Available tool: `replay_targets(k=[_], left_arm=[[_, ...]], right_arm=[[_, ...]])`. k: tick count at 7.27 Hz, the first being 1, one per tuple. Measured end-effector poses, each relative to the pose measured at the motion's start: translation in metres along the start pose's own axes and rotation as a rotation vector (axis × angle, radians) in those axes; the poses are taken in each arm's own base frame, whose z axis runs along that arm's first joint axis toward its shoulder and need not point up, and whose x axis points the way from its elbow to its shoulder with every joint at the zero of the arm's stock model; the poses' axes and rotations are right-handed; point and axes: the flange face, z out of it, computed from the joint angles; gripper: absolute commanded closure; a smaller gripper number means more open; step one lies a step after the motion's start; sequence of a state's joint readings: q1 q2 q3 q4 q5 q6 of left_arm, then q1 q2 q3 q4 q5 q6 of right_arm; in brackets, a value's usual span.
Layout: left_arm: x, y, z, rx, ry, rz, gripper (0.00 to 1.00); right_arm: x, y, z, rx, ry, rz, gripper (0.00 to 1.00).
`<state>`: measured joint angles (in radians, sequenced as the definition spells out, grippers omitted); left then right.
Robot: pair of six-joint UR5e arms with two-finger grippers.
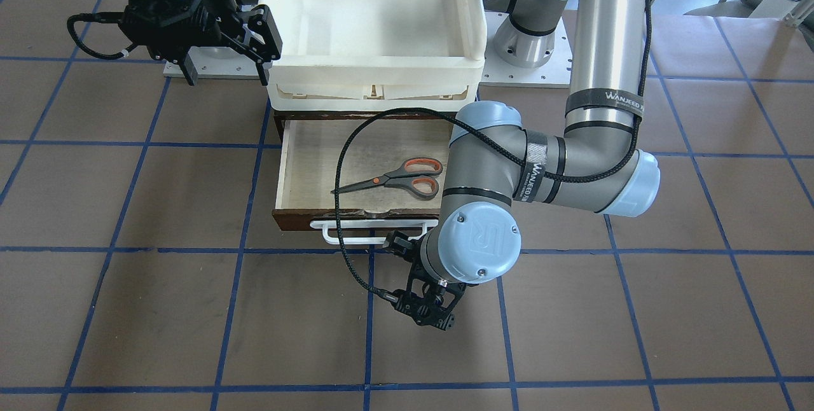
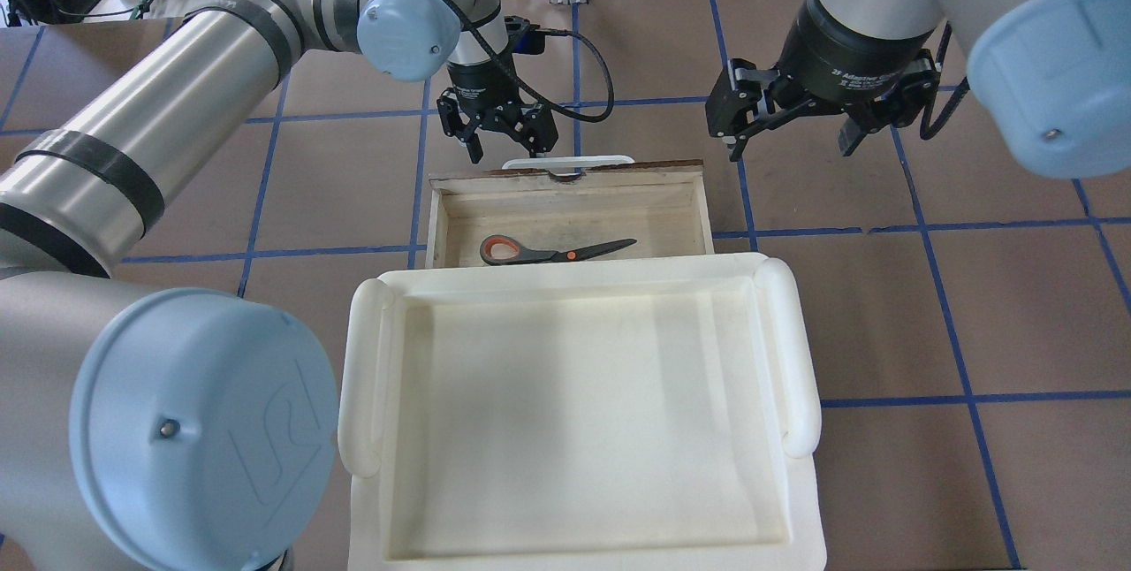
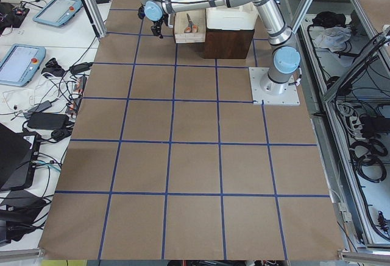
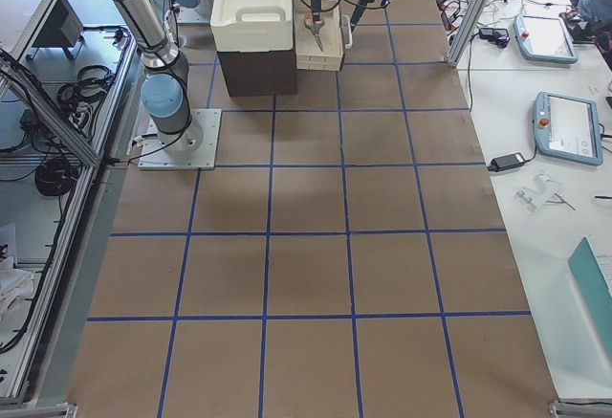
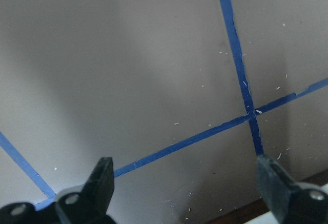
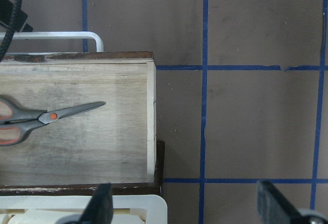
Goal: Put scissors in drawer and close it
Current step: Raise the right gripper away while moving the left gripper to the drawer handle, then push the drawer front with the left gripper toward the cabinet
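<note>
Scissors point(image 1: 394, 179), small with grey handles lined orange-red and dark metal blades, lie flat on the pale plywood floor of the wide shallow drawer point(image 1: 305, 163), which stands pulled out from under the cream plastic tray point(image 2: 795, 350). The blades are closed. Their long axis runs along the drawer's width, nearly parallel to its dark brown front, with the tip toward the drawer's right end and the loops toward its left. The front-facing view shows both loops, while from overhead the tray's rim hides the rear one. The right wrist view cuts the loops off but shows the tip well short of the drawer's right wall. The left gripper point(image 2: 505, 145) hangs just beyond the drawer's front by the white bar handle point(image 1: 369, 233), fingers spread and empty. Its wrist view shows mostly brown paper and blue tape lines. The right gripper point(image 2: 789, 142) hovers off the drawer's right front corner, also spread wide, holding nothing.
</note>
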<state>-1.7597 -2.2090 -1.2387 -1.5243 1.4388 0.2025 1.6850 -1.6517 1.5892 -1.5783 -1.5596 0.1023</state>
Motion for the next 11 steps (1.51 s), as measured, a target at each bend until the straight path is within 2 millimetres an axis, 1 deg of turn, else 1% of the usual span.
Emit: replay_targets(k=[4,7,9,11], left_arm=[[0.001,0.009,-0.007,-0.019,0.005,-0.004,0.0],[0.004,0.015,-0.007,-0.039,0.008,-0.003,0.0],[0.006,0.022,-0.01,-0.057,0.012,-0.004,0.0],[0.007,0.03,-0.007,-0.076,0.016,-0.006,0.0]], right_arm=[[0.0,0.0,-0.001,0.007,0.002,-0.002,0.0],[0.002,-0.001,-0.002,0.019,0.023,-0.006,0.0],[0.003,-0.002,-0.002,0.021,0.03,-0.002,0.0],[0.002,-0.003,-0.001,0.02,0.027,-0.001,0.0]])
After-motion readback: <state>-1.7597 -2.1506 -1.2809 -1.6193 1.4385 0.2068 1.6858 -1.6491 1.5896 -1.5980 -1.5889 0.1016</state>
